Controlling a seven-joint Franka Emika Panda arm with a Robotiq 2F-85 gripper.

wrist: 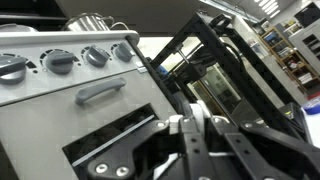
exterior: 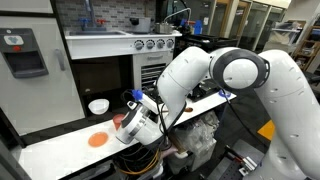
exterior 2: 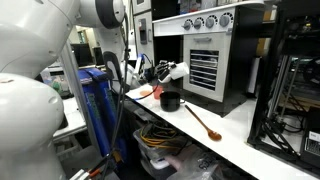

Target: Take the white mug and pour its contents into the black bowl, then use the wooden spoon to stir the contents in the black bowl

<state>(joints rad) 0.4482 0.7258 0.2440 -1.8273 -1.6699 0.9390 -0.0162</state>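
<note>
Wrist view, item 1: pincer, fingers nearly closed, holding the white mug; it faces the toy oven straight ahead, so the wrist is tipped toward level.

Item 2: white mug, probably the small pale shape just beside the pincer on the oven side; it is held.

Item 3: black bowl, upright on the worktop, below the pincer.

Item 4: wooden spoon, flat on the worktop, just past the bowl on the side away from the pincer, untouched.

Item 5: orange disc, below the pincer, beside the bowl.

Step judged in hand: pouring. Handling note: keep the mug's lip centred over the bowl, tip slowly, then set the mug down clear of the spoon handle.
</note>
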